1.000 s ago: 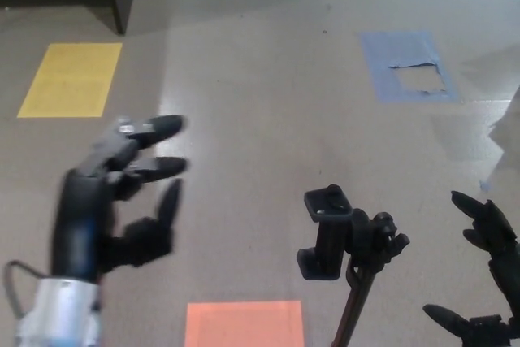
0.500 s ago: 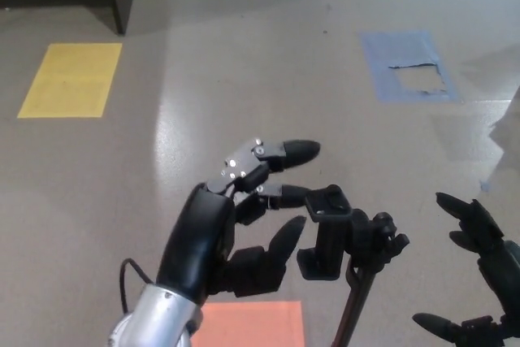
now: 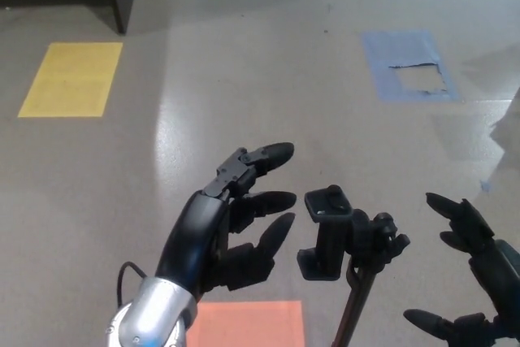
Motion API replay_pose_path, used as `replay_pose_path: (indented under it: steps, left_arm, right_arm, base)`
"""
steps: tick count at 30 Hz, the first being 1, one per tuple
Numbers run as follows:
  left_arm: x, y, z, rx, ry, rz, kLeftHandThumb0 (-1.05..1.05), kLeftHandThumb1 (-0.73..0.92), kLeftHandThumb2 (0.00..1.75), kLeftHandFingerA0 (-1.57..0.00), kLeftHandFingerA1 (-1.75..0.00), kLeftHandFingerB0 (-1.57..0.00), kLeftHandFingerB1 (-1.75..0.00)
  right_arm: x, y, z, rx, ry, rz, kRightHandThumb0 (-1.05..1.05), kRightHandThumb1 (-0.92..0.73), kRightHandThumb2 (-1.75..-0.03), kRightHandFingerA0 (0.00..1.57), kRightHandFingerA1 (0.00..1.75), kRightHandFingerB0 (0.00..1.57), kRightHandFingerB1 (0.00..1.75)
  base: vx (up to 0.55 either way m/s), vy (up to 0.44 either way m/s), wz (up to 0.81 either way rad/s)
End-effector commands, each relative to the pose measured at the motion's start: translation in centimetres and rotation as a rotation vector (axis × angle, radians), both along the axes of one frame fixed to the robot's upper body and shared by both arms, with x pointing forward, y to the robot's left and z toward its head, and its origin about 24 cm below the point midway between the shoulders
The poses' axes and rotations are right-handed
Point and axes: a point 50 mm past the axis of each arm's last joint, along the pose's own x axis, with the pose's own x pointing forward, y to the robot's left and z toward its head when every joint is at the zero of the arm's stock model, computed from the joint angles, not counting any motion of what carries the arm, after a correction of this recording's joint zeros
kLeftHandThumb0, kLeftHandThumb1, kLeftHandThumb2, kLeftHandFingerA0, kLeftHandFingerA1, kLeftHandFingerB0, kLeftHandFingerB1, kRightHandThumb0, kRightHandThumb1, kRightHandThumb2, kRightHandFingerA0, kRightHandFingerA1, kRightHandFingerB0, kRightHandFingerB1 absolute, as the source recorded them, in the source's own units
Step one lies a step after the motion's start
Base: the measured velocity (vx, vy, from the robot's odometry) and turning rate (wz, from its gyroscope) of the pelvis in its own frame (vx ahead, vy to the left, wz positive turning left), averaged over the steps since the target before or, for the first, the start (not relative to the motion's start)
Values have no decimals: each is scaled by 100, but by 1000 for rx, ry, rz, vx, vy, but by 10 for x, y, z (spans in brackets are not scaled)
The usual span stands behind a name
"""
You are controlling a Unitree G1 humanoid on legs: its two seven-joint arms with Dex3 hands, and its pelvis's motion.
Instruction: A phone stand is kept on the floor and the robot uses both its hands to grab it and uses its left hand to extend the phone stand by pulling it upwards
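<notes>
Speckled floor (image 3: 244, 79) bears yellow (image 3: 71, 79), blue (image 3: 409, 66), orange patches (image 3: 244, 323)

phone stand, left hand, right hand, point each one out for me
phone stand (image 3: 329, 233), head view, on the black clamp at its top
left hand (image 3: 231, 229), head view, on the palm below the open fingers
right hand (image 3: 475, 282), head view, on the palm

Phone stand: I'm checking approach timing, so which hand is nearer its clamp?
Left. The left hand is just beside the phone stand; the right hand sits farther off.
</notes>
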Motion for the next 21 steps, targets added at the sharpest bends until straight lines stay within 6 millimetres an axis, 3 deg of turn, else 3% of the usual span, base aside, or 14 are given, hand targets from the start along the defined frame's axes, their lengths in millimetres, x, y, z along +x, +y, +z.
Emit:
replay_pose_path:
  steps: [1,2,3,4,6,9,10,11,12,13,14,15,16,21]
  left_arm:
    - [6,0,0,-29,29,-16,-43,19,96,-10,-60,0,-54]
    - [6,0,1,-30,28,-18,-105,55,103,-13,-69,-1,-52]
    - [6,-1,2,-28,27,-28,-43,20,96,-10,-59,0,-54]
    - [5,-3,3,-21,27,-41,-42,18,95,-10,-59,0,-54]
    - [5,-5,4,-11,31,-49,-42,17,95,-10,-58,0,-54]
    - [4,-8,6,-8,25,-60,-42,16,94,-9,-58,0,-53]
    - [3,-10,6,-30,37,-74,-42,15,93,-9,-59,0,-54]
    - [2,-11,7,-41,43,-89,-43,14,92,-9,-59,0,-54]
    - [1,-13,8,-42,37,-106,-105,70,63,-9,-74,0,-48]
    - [0,-14,9,-47,32,-121,-96,53,107,-2,-61,-11,-19]
    - [0,-15,9,-54,31,-132,-96,53,107,-2,-61,-11,-19]
    - [-1,-16,10,-53,23,-137,-105,52,78,0,-62,0,-33]
    - [-2,-18,11,-61,15,-142,-105,42,79,-1,-51,0,-13]
    - [-2,-23,14,-107,4,-144,-103,29,78,0,-38,0,-2]
  right_arm:
    - [4,2,2,-3,8,8,-66,-34,-70,23,58,14,49]
    - [4,3,2,-5,9,8,-67,-34,-70,23,57,14,49]
    - [5,4,2,-9,14,7,-33,-17,-82,15,56,10,54]
    - [6,5,1,-7,16,9,-33,-17,-82,15,57,10,55]
    - [7,7,1,-6,15,16,-33,-17,-82,15,57,11,55]
    - [8,9,2,-7,17,21,-61,-33,-68,26,58,15,49]
    - [8,11,2,-12,14,28,-60,-33,-68,26,59,15,50]
    - [9,12,2,-11,8,39,-31,-18,-81,17,58,12,56]
    - [9,13,2,-3,12,45,-31,-18,-81,16,57,11,55]
    - [9,13,2,-1,13,48,-31,-17,-81,16,57,12,55]
    - [10,14,2,-3,12,49,-31,-17,-81,16,57,12,55]
    - [10,15,2,-10,13,52,-57,-32,-67,26,58,15,50]
    - [11,17,2,-17,11,53,-59,-32,-67,29,59,16,50]
    - [13,20,1,-15,9,59,-63,-32,-69,30,60,15,51]
  base:
    - [0,0,0]
    - [0,0,0]
    - [0,0,0]
    - [0,0,0]
    - [0,0,0]
    - [0,0,0]
    - [0,0,0]
    - [0,0,0]
    - [0,0,0]
    - [0,0,0]
    - [0,0,0]
    - [0,0,0]
    - [0,0,0]
    - [0,0,0]
